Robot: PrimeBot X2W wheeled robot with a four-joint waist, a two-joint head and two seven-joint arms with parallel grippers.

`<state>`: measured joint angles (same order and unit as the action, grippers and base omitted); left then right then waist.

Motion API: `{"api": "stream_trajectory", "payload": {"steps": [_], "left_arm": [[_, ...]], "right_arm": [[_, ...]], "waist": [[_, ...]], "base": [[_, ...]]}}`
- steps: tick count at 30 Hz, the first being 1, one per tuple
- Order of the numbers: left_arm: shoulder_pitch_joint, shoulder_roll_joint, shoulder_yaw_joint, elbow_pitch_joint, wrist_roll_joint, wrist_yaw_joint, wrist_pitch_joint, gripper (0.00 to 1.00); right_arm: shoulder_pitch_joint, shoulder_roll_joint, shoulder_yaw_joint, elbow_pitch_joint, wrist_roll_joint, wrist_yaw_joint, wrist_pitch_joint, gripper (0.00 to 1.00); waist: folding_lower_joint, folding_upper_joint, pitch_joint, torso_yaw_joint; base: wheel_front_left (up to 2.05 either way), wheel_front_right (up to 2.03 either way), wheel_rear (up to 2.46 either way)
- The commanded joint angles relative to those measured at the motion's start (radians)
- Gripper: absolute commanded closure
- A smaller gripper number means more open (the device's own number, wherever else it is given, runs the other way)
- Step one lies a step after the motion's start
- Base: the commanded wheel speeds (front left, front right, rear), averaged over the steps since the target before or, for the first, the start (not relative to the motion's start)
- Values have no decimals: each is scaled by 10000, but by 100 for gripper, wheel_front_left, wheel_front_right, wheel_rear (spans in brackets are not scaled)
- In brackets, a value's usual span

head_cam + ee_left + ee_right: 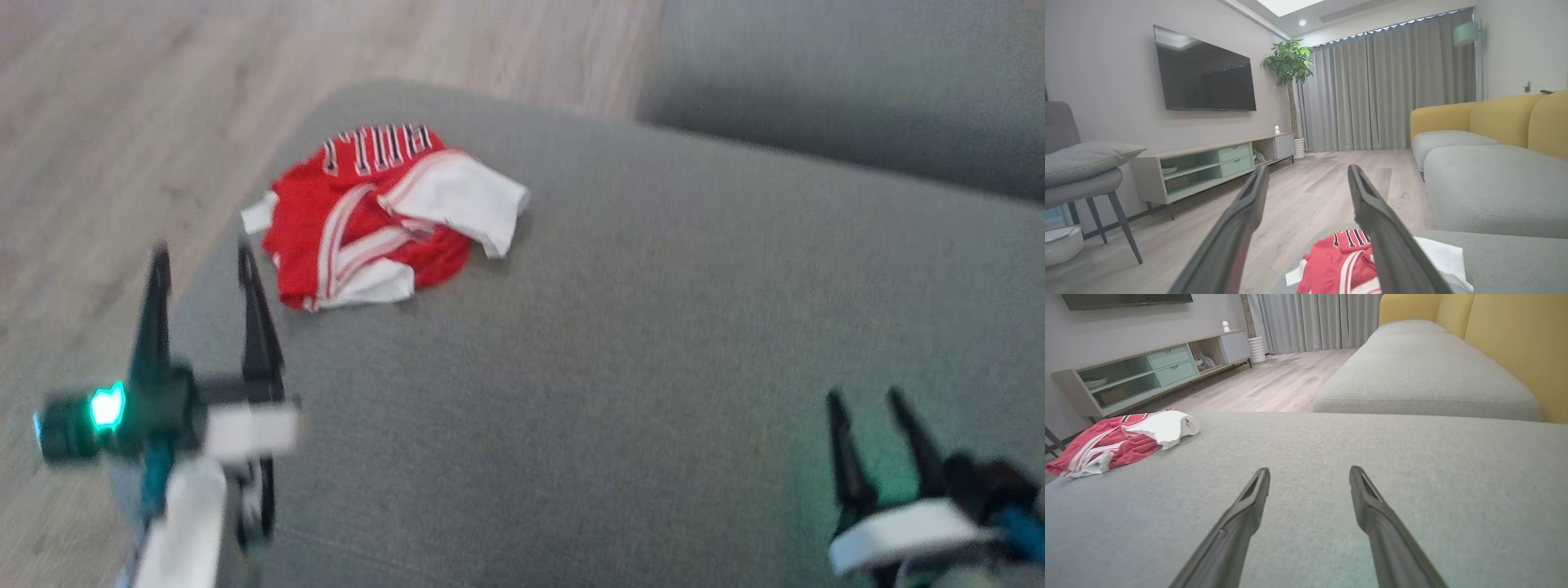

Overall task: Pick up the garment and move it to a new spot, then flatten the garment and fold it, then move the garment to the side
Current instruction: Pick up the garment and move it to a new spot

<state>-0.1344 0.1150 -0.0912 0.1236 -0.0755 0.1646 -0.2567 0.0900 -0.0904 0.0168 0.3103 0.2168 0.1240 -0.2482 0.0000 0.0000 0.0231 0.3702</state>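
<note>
We look down on a grey sofa seat, with pale wood floor beyond its far edge. The garment, red with white trim, lies crumpled near the seat's far left corner, touched by neither gripper. Our left gripper hovers just short of it, fingers spread and holding nothing. Our right gripper hangs well apart at the lower right, also spread and empty.

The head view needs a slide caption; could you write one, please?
Crumpled red-and-white jersey on a grey sofa cushion, left gripper and right gripper open, short of it.
</note>
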Motion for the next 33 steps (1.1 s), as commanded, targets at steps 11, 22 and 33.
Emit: {"api": "stream_trajectory", "payload": {"steps": [11, 22, 33], "left_arm": [[-6515, 1045, -180, 6092, 64, -1745, 1455, 0], [-7849, 1343, -164, 10172, -34, -1508, 2693, 0], [-8556, 1762, -497, 10400, 266, -828, 276, 100]], "right_arm": [[-2397, -2344, 169, -925, -27, 67, -135, 0], [-2748, -2837, 184, -1077, 112, 67, -135, 0], [-2495, -2028, 483, -636, 156, 67, -136, 0]], "waist": [[0, 0, 3628, -1069], [0, 0, 4285, -1407], [0, 0, 2416, -1886]], "base": [[0, 0, 0], [0, 0, 0], [0, 0, 0]]}}
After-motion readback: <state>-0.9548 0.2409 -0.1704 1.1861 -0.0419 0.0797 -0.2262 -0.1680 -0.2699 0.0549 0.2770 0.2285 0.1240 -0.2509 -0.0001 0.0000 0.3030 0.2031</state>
